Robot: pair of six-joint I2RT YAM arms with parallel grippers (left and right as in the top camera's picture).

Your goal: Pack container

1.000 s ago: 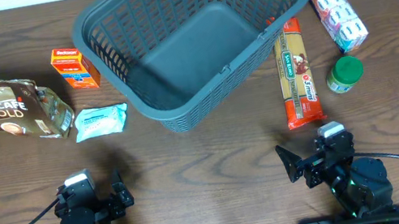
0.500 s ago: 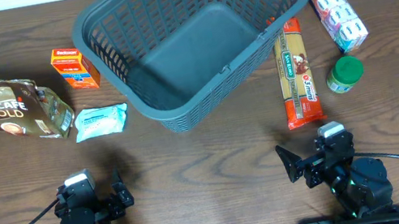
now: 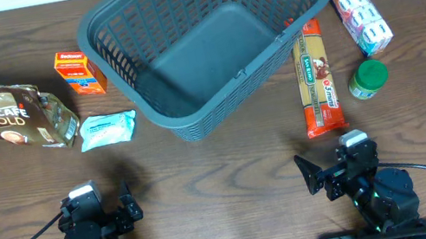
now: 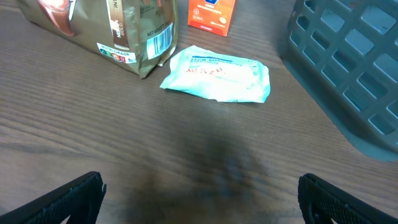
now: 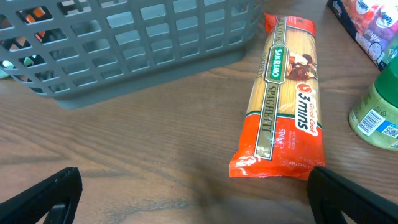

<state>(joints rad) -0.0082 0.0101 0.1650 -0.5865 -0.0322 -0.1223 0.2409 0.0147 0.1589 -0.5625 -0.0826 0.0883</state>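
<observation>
Grey container (image 3: 125, 58) at upper centre held nothing; coffee bag (image 3: 5, 114) and spaghetti packet (image 3: 317, 79) lay outside it; left gripper (image 4: 200, 198) and right gripper (image 5: 194, 194) gaped empty, packing not begun

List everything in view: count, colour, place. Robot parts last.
basket: 1, dark grey, empty, centre back of table
coffee bag: 1, brown and gold, far left
box: 1, orange, just left of basket
packet: 1, pale blue, in front of box
spaghetti pack: 1, orange-red, lying right of basket
jar: 1, green lid, right of spaghetti pack
wrapped pack: 1, white with blue and pink print, back right
table: 1, brown wood
left gripper: 1, black, open, near edge
right gripper: 1, black, open, near edge
</observation>
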